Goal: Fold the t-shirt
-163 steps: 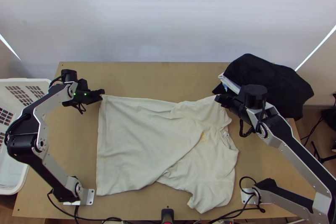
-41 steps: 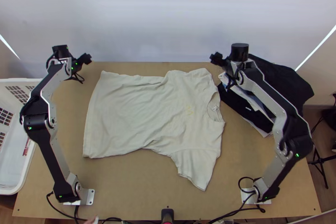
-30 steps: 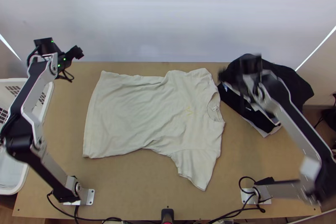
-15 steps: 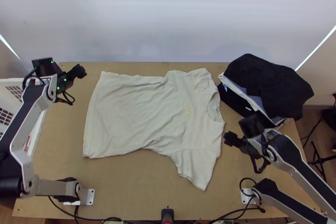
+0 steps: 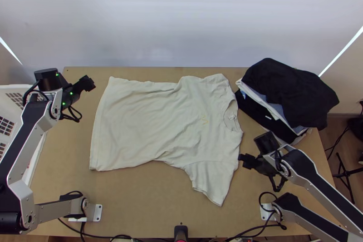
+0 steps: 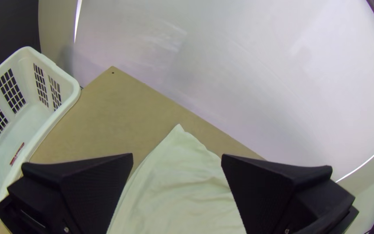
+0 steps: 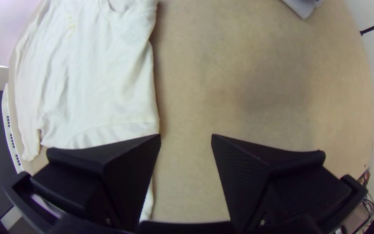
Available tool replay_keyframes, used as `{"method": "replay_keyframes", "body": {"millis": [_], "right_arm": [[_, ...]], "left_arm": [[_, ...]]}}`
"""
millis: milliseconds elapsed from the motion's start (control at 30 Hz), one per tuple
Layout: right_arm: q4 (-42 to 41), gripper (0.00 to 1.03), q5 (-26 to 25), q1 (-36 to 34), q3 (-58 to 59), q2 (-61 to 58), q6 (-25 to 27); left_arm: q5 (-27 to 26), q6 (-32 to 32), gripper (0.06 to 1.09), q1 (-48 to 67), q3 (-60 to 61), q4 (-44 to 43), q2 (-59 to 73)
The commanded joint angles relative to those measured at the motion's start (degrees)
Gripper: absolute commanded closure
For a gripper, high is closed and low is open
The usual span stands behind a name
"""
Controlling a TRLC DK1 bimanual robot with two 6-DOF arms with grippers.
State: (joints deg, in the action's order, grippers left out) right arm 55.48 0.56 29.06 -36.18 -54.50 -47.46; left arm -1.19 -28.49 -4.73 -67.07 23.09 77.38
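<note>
A: What lies on the tabletop [image 5: 136, 201]?

B: The t-shirt [image 5: 159, 124], spread unfolded and lightly wrinkled across the middle; near its collar, a garment pile [image 5: 290, 90].

A: And the tools?

B: Left tool [image 5: 92, 83]: open, near the hem's far corner. Right tool [image 5: 242, 160]: likewise open, near the closer sleeve.

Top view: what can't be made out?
- Yellow chest mark on the cream cloth t-shirt: top view, too small.
- Clothes beneath the draped black cloth: top view, mostly covered by it.
- White plastic laundry basket: top view, cut off by left edge.
</note>
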Motion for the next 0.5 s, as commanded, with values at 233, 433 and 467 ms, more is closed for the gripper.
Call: {"method": "replay_keyframes", "body": {"millis": [233,433,467], "right_arm": [[-10.6,0.47,2.4,2.5,3.1,-8.7,0.4],[-14.6,0.47,2.7,5.1,2.5,-11.8,-2.1],[-15.3,0.47,2.7,5.4,2.4,-12.2,-2.2]], "left_arm": [[2.3,0.7,0.10,0.8,0.6,0.6,0.1],[3.1,0.7,0.10,1.3,0.3,0.4,1.0],[3.2,0.7,0.10,1.4,0.3,0.3,1.2]]}}
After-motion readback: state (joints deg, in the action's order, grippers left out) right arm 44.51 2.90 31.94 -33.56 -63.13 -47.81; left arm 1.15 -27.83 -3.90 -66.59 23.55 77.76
